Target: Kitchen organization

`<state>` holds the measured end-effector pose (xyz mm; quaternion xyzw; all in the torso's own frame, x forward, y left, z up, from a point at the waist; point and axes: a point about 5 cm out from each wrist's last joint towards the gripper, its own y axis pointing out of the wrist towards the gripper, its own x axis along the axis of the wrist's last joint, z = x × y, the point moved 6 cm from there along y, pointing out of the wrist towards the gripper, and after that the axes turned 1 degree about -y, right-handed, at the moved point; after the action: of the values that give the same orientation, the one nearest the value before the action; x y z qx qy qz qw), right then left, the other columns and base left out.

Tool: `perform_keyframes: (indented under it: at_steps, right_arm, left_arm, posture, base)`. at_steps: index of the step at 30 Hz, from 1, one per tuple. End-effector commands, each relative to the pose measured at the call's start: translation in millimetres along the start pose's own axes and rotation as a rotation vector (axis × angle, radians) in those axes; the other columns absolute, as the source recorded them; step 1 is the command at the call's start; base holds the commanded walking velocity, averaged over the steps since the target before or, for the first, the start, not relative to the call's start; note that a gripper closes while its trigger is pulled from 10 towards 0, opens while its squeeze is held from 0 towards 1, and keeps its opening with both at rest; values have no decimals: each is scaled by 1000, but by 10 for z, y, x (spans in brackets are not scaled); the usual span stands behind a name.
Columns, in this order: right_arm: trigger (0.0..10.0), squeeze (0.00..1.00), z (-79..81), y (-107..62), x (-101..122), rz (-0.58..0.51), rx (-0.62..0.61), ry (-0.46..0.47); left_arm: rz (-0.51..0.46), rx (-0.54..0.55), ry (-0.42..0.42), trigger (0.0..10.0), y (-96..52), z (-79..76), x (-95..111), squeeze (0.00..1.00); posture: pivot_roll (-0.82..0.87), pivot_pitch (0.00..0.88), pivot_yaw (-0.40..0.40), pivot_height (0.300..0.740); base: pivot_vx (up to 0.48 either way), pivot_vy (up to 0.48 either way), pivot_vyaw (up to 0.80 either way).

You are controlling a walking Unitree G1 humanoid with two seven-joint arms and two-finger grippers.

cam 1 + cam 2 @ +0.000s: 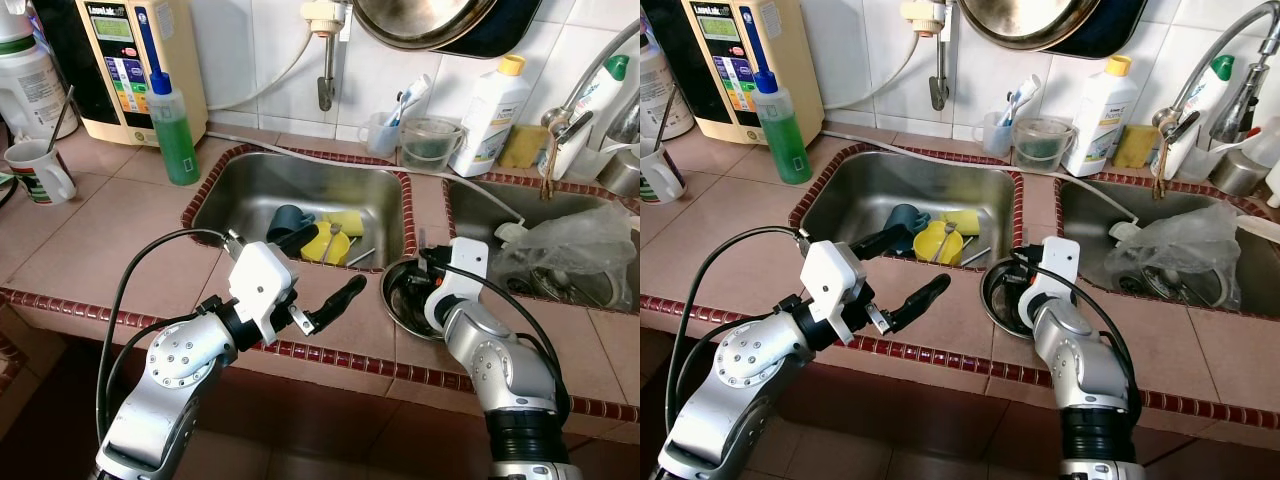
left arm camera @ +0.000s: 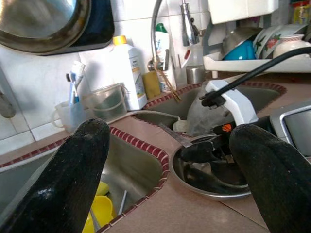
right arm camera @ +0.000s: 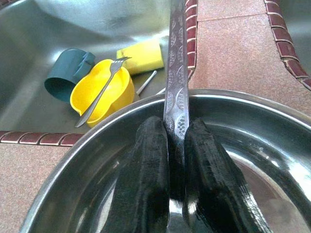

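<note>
A steel bowl [image 1: 392, 305] sits on the tiled counter between two sinks. Inside it, my right gripper [image 3: 175, 127] is shut on the patterned handle of a metal utensil [image 3: 176, 73], which sticks out over the bowl's rim toward the left sink; its working end is hidden. My left gripper [image 1: 338, 256] hovers open with nothing in it over the counter at the left sink's [image 1: 240, 190] front edge, pointing at the bowl [image 2: 209, 187]. Down in that sink lie a yellow bowl [image 3: 104, 92] holding a fork [image 3: 99, 97], a teal cup [image 3: 65, 73] and a yellow sponge [image 3: 141, 54].
A plastic bag [image 1: 570, 240] lies in the right sink under the faucet [image 1: 590, 70]. Along the back wall stand a green soap bottle [image 1: 175, 125], a water purifier [image 1: 135, 60], a toothbrush cup [image 1: 385, 130] and a white bottle [image 1: 490, 115]. A mug [image 1: 35, 170] stands far left. A pan [image 1: 420, 20] hangs overhead.
</note>
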<state>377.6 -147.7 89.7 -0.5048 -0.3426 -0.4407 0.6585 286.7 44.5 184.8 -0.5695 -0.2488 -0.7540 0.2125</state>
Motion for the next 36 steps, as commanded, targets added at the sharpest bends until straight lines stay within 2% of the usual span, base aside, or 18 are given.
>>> perform_keyframes:
  at_steps: [1,5,9,11,16,23,28,29,30,31,36]
  right_arm:
    - [0,0,-42,-9,69,-21,-11,3]
    - [0,0,-35,-19,92,-32,-9,0]
    - [0,0,28,-55,286,-124,27,7]
    - [0,0,45,-77,410,-173,41,21]
    - [0,0,54,-99,519,-214,52,35]
    - [0,0,198,-164,670,-283,141,57]
    - [0,0,230,-258,910,-437,144,-49]
    - [2118,0,246,-287,966,-476,147,-83]
    - [2118,0,246,-287,966,-476,147,-83]
    - [10000,0,285,-354,1072,-553,155,-160]
    - [10000,0,303,-437,1140,-640,155,-216]
  left_arm:
    - [14,-27,1,10000,-6,-62,-48,0]
    - [15,-32,-3,10000,-2,-62,-52,0]
    - [11,-31,4,10000,11,-30,-42,0]
    - [7,-20,9,10000,33,30,-29,0]
    - [-1,-1,21,10000,61,128,1,0]
    - [-10,43,28,10000,96,313,37,0]
    - [-13,91,16,10000,128,438,37,0]
    - [-7,116,3,10000,141,493,22,0]
    - [-7,116,3,10000,141,493,22,0]
    - [-8,177,-26,10000,168,631,10,0]
    - [49,313,-61,10000,166,915,-137,0]
  posture:
    - [45,0,-42,740]
    - [45,0,-41,740]
    - [43,0,-38,740]
    - [39,0,-37,740]
    - [38,0,-37,740]
    - [35,0,-35,740]
    - [34,0,-33,740]
    - [33,0,-30,740]
    - [33,0,-30,740]
    - [33,0,-30,740]
    - [29,0,-26,740]
  base:
    - [0,0,0]
    - [0,0,0]
    - [0,0,0]
    - [0,0,0]
    - [0,0,0]
    - [0,0,0]
    - [0,0,0]
    - [0,0,0]
    - [0,0,0]
    - [0,0,0]
    - [0,0,0]
